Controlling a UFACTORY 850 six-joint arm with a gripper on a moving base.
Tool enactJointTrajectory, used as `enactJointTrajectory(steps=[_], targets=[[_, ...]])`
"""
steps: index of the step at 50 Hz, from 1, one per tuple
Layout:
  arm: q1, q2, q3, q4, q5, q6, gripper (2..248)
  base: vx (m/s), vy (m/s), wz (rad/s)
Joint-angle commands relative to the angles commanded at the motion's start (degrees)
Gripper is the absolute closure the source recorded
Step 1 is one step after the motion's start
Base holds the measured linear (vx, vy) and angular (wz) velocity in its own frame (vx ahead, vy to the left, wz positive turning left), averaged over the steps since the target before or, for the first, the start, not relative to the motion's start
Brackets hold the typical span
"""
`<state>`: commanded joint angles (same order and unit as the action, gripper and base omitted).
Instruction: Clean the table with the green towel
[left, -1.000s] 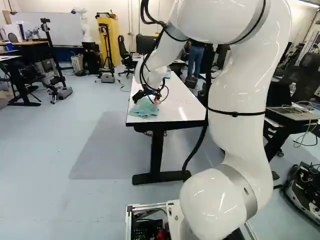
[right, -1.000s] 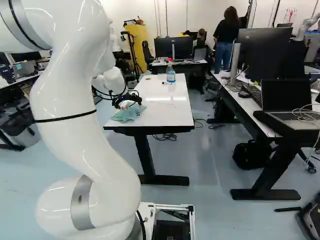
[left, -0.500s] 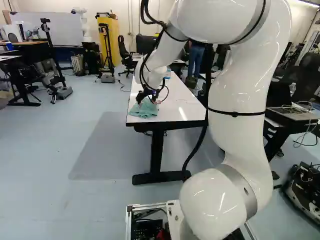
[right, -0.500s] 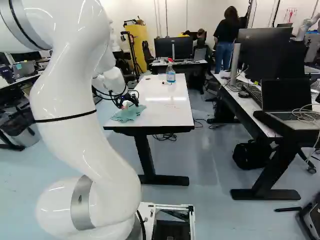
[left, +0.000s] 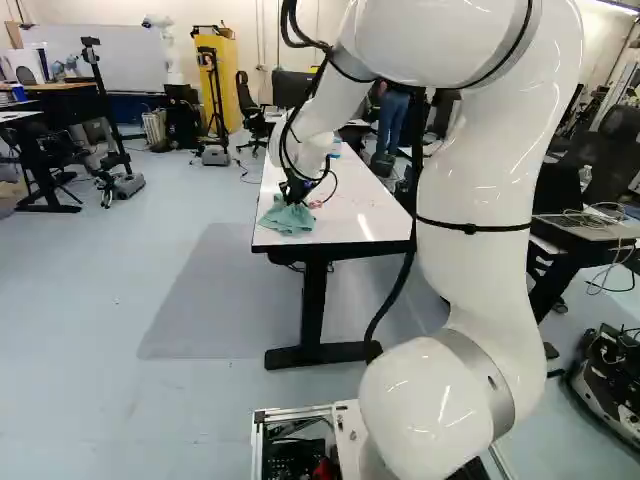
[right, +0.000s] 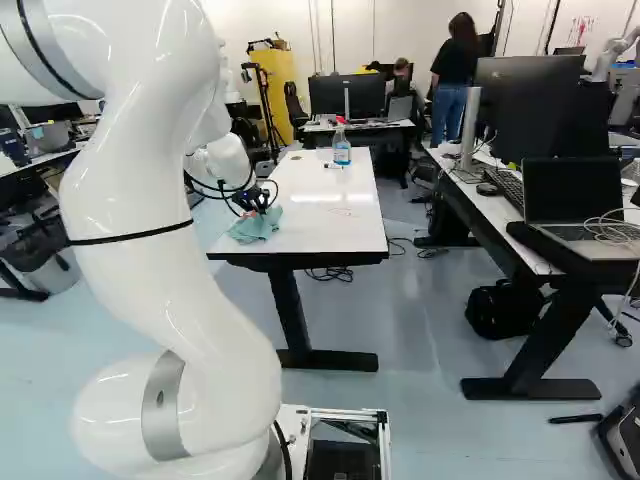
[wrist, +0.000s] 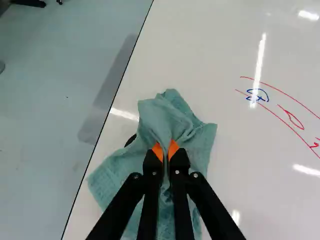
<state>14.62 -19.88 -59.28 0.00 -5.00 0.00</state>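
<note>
Left base view: towel (left: 287, 217) just left of centre, on the surface (left: 347, 205). Right base view: I see it upper left, near corner. Wrist view: my fingers (wrist: 173, 150) clamp its fold; marks (wrist: 257, 96) lie opposite the nearby edge, so I'd wipe that way.

Handwriting (wrist: 256, 98) in red and blue runs across the white tabletop (right: 310, 235) between its long edges, nearer the close end, its characters apparently illegible, while the label (right: 342, 157) on a spray bottle (right: 341, 140) by the far edge is too small to read.
</note>
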Motion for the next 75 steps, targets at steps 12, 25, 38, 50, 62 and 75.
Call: enactJointTrajectory(steps=[12,25,38,50,62,75], targets=[[-0.01,1.18,0.29,0.00,0.00,0.00,219,0.000,0.000,0.000],[-1.40,2.97,0.48,0.00,0.00,0.00,219,0.000,0.000,0.000],[-3.68,4.23,0.01,0.00,0.00,0.00,219,0.000,0.000,0.000],[-5.92,4.95,-0.94,0.00,0.00,0.00,219,0.000,0.000,0.000],[-8.11,5.47,-2.09,0.00,0.00,0.00,219,0.000,0.000,0.000],[-10.40,5.40,-3.32,0.00,0.00,0.00,219,0.000,0.000,0.000]])
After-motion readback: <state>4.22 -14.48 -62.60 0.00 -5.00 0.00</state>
